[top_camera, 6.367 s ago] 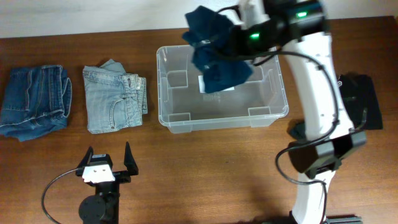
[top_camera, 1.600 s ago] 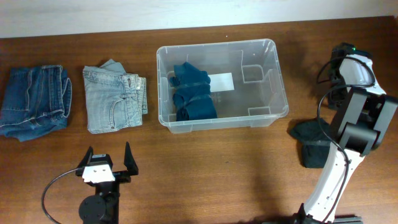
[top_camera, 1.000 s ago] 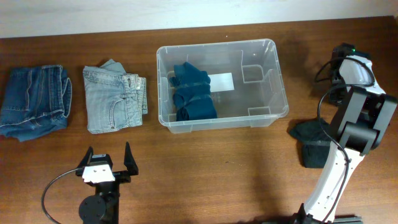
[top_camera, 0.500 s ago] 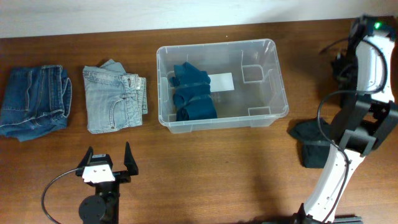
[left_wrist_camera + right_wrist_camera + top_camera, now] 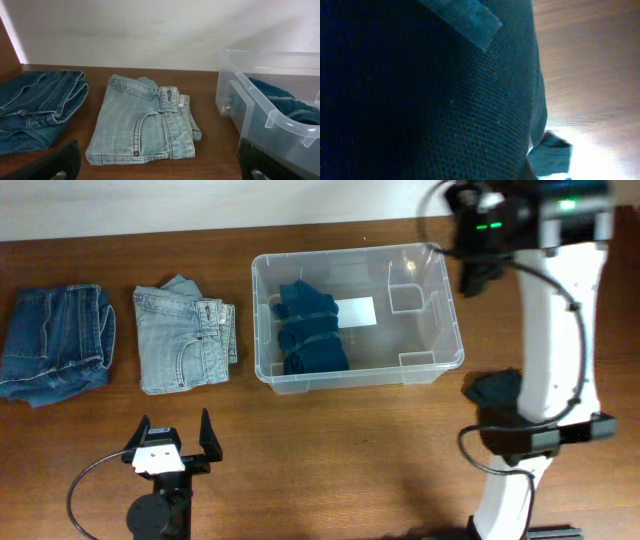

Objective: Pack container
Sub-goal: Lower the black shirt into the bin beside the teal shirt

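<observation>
Clear, rectangular container [image 5: 360,377] sits just right of the light jeans [image 5: 183,340], teal cloth [image 5: 310,330] in its left half, white label [image 5: 356,310] showing. Left pincer [image 5: 176,422] spread wide; right pincer [image 5: 470,272], nearly shut on dark cloth.

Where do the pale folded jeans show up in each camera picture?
Overhead: the pale jeans lie left of centre, just left of the container.
Left wrist: pale jeans in the middle, container at the right edge.
Right wrist: not in it; dark fabric fills the picture.
Shared landmark: the container, right of the jeans in both.
</observation>
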`<move>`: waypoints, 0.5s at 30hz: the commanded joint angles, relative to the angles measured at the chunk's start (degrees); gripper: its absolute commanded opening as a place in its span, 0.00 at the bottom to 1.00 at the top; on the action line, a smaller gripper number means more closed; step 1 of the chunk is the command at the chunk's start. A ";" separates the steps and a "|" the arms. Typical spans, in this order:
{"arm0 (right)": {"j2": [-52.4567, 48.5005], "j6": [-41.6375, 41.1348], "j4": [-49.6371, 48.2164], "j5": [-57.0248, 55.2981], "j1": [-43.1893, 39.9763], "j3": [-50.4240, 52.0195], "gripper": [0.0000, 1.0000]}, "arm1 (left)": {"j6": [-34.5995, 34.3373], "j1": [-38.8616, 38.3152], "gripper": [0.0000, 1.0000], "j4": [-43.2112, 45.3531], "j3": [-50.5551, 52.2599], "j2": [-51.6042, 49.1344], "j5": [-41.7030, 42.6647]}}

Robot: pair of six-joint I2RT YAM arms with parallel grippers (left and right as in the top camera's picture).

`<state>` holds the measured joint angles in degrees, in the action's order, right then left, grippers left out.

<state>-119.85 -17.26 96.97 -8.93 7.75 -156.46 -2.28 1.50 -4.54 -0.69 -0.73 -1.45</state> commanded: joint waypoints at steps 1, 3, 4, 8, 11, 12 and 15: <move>-1.79 -5.95 -1.29 1.25 6.93 0.15 0.04 | 1.05 0.33 0.99 -0.24 0.17 0.37 0.42; -3.78 -8.81 -2.54 1.25 10.49 0.70 0.04 | 1.05 0.33 0.99 -0.22 0.17 0.37 0.42; -4.44 -8.79 -2.91 1.18 11.50 0.92 0.04 | 1.05 0.33 0.99 -0.22 0.17 0.37 0.42; -8.94 -11.04 -3.37 0.79 14.03 1.44 0.04 | 1.05 0.33 0.99 -0.22 0.17 0.37 0.42; -11.32 -13.44 -2.99 0.72 14.03 1.49 0.04 | 1.05 0.33 0.99 -0.24 0.17 0.37 0.42; -11.93 -14.43 -2.86 0.76 14.03 1.60 0.04 | 1.05 0.33 0.99 -0.24 0.17 0.37 0.42; -13.29 -16.70 -3.10 0.74 14.38 3.80 0.04 | 1.05 0.33 0.99 -0.22 0.17 0.37 0.42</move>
<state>-132.92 -30.65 94.26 -7.20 21.80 -153.86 -2.28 1.50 -4.54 -0.69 -0.73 -1.45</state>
